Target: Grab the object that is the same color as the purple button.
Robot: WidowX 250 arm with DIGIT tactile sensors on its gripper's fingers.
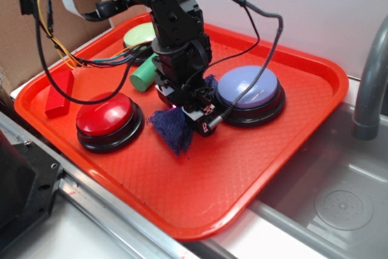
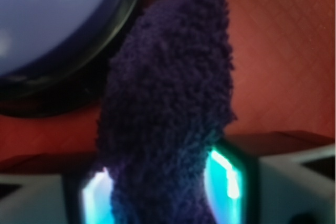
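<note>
Exterior view. Red tray (image 1: 291, 168) sits on a steel counter, a sink basin off its right edge. The gripper (image 1: 185, 108) is down near the tray's middle, just beside the purple button (image 1: 248, 89). The cloth (image 1: 173, 128) lies on the tray between its open fingers, dark and fuzzy, one end pointing toward the tray's near edge. Red button (image 1: 104, 115) sits just left of the cloth; green button (image 1: 141, 33) near the far-left corner, half hidden by the arm; green cylinder (image 1: 144, 74) behind the gripper; red block (image 1: 59, 94) by the left edge.

Wrist view. Fingers (image 2: 223, 174) are open around the cloth (image 2: 168, 119), one lit pad showing on each side of the pile. The cloth fills most of the frame; the purple button's (image 2: 47, 19) dome is upper left, close.

Risks, as I judge them. The fingers are around the middle of a soft fold, but the terry could slide out under a quick lift. The trailing end could drag across or snag the red button. A sideways move toward the purple button could bump it.
</note>
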